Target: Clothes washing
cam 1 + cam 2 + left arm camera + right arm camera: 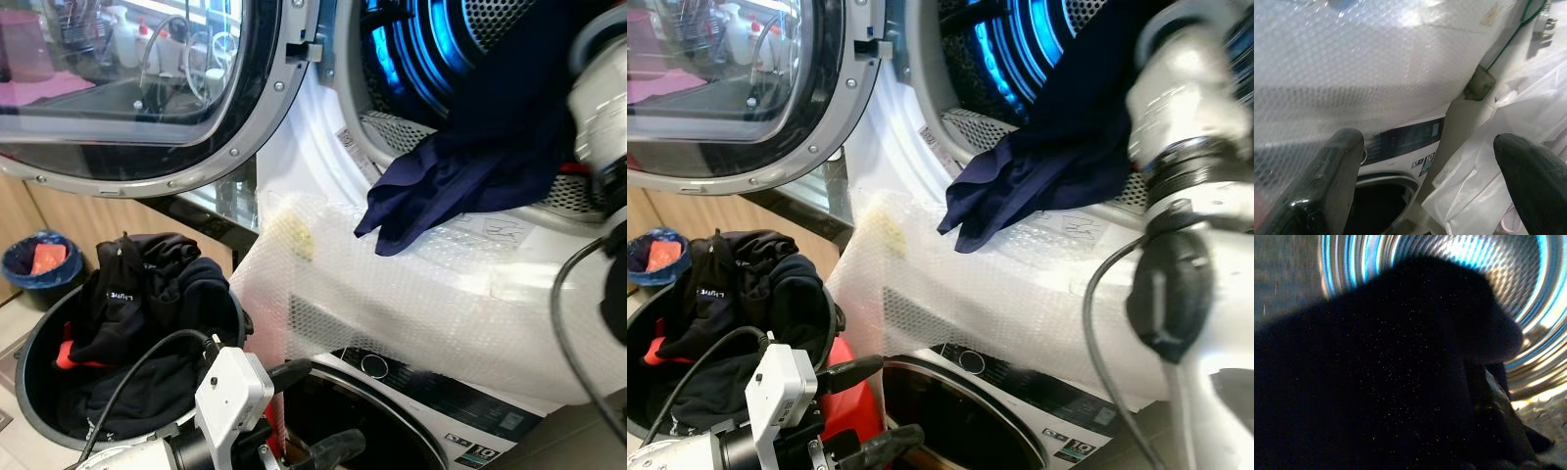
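My left claw: two black fingers, wide apart.
Bubble wrap: covers the white washer.
Plastic bags: beside it.

A small blue bin stands on the floor at far left, lined with a dark bag and holding something orange. Seen through the round glass are white bottles and a pink object. Crumpled clear plastic sheeting lies beside the lower machine, and a green cable runs above it
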`<state>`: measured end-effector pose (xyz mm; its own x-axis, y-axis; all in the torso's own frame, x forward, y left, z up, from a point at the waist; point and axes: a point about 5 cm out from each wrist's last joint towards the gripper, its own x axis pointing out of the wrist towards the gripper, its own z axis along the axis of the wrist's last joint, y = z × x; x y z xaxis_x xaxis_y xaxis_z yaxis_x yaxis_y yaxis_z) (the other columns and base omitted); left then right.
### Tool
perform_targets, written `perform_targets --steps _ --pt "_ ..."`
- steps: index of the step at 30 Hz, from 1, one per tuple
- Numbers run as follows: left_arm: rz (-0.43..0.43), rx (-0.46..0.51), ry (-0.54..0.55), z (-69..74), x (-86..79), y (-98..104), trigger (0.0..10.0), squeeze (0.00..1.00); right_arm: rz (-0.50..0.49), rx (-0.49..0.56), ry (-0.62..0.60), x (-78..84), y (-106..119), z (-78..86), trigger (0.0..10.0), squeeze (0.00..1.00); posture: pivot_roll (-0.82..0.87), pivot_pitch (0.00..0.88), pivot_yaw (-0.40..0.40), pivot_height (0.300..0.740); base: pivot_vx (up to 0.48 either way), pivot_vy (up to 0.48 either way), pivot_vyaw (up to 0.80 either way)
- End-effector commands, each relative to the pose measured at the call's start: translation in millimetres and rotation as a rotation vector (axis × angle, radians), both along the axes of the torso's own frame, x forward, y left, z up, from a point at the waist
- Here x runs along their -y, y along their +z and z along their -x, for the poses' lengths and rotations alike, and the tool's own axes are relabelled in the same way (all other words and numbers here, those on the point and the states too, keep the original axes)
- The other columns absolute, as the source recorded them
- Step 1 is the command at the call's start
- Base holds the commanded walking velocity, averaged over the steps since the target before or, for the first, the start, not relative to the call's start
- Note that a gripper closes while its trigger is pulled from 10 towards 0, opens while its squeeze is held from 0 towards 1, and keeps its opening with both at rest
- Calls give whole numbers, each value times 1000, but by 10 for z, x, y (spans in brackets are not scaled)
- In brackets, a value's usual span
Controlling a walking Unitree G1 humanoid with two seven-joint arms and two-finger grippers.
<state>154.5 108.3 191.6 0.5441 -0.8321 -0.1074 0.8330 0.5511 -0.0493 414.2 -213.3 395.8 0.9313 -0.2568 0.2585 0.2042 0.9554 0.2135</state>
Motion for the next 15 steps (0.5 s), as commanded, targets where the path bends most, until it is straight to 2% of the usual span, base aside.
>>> perform_targets --steps 1,6,9,10,11,12,15 --pt "8 11 -11 49 24 50 10000 0 29 9 -9 18 45 19 10000 0 136 89 -174 740 0 0 0" --pt "10 2 -8 62 21 59 10000 0 22 -64 13 43 -35 7 10000 0 137 93 -169 740 0 0 0" --pt "7 2 -6 59 12 58 10000 0 38 -61 45 46 5 20 10000 0 135 92 -167 740 0 0 0" --pt "5 3 -4 49 5 59 10000 0 99 -53 86 63 28 39 10000 1000 129 89 -165 740 0 0 0" --pt "5 3 -4 49 5 59 10000 0 99 -53 86 63 28 39 10000 1000 129 89 -165 740 0 0 0" --pt "5 3 -3 38 6 61 10000 0 145 -38 136 68 30 56 10000 1000 126 85 -163 740 0 0 0" --pt "5 4 -4 30 8 60 10000 0 216 -31 181 96 8 83 10000 1000 123 80 -161 740 0 0 0"
